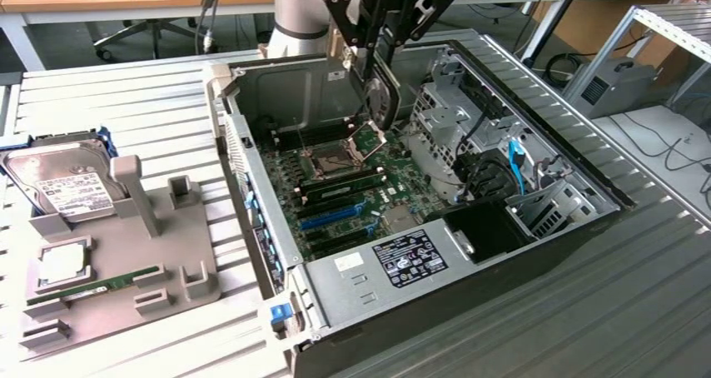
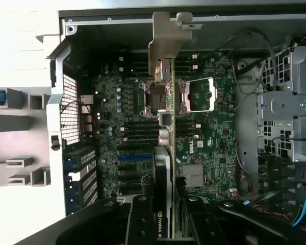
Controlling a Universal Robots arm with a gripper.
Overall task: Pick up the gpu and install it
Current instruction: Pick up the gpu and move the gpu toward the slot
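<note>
Green board, black cooler face, silver end bracket: we saw the gpu (image 1: 382,99) standing on edge, clamped between the jaws, hanging above the motherboard (image 1: 333,191) inside the open computer case (image 1: 355,282).

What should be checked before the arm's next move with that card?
1. Gripper clamped on the gpu: ok.
2. Gpu over the open case, above the motherboard: ok.
3. Gpu seated in a slot: not ok, it hangs in the air.
4. Blue slot free of clutter: ok.
5. Silver bracket lined up with the rear slot openings: cannot tell.
</note>
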